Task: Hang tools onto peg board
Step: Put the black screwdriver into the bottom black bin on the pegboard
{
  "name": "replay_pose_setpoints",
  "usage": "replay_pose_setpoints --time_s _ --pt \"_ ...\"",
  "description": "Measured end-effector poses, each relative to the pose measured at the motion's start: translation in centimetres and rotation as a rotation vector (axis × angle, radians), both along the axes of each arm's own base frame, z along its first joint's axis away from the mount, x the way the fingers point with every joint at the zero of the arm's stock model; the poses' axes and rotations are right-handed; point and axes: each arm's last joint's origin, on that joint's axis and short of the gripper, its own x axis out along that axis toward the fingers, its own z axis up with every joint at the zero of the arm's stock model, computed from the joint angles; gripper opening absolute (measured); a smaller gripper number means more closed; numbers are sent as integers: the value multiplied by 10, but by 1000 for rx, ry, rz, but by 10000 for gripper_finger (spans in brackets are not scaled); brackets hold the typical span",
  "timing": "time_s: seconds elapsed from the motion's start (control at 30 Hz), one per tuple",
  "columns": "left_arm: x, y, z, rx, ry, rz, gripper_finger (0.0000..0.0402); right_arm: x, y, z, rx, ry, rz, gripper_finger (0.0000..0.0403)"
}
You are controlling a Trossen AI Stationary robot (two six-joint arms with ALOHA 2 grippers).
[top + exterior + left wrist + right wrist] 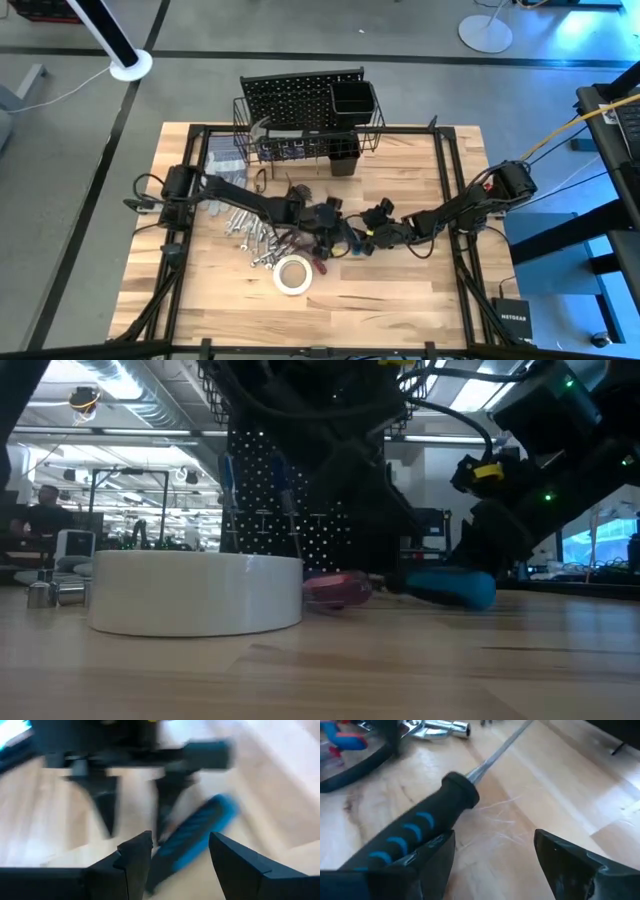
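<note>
A screwdriver with a black-and-blue handle (415, 827) lies on the wooden table at its middle, and its handle also shows in the low view (450, 587). My left gripper (180, 855) is open, its fingers near the handle's butt end (192, 837). My right gripper (495, 855) is open right beside it, low over the table, with the handle running past one finger. In the high view the two grippers meet at the table's middle, left (335, 225) and right (372, 222). The black peg board (300, 100) stands upright at the far edge. My left gripper's view shows the handle's butt end (165, 857) close to one of its open fingers; whether it touches, I cannot tell. My right gripper has one finger (432, 852) over the handle's black-and-blue grip (395, 842); whether it touches, I cannot tell. The screwdriver lies flat on the table.
A white tape roll (293, 275) lies near the table's front. Silver wrenches (250, 235) lie left of the grippers, and a red-handled tool (338, 588) lies beside the roll. A wire basket (300, 145) and a square cup (352, 98) hang on the board. Grey gloves (222, 155) lie at the far left.
</note>
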Motion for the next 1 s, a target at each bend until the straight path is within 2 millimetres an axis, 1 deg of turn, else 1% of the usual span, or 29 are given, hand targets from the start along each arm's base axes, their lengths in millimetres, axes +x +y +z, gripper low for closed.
replay_pose_setpoints --time_s 0.1,0.17,0.23,0.33,0.4,0.47,0.57,0.77,0.83,1.0 --pt "0 15 3 37 -3 7 191 0 1 0 18 6 19 275" --pt "0 25 1 35 12 0 192 0 1 0 31 9 31 275" --pt "0 35 -11 15 55 -37 191 0 2 -1 38 11 39 275" --pt "1 43 -31 -11 108 -110 191 0 2 -1 39 14 43 275" --pt "3 42 -35 19 103 -159 192 0 2 -1 39 13 44 275" --pt "5 40 -46 76 113 -211 192 0 2 -1 44 15 50 275" --pt "7 36 -53 115 125 -262 192 0 2 -1 43 22 64 275" --pt "7 33 -58 98 138 -245 190 0 2 -1 36 22 70 275" --pt "7 33 -58 83 141 -231 179 0 2 -1 33 23 71 275" --pt "6 33 -59 69 152 -224 129 -1 1 2 29 30 69 275"
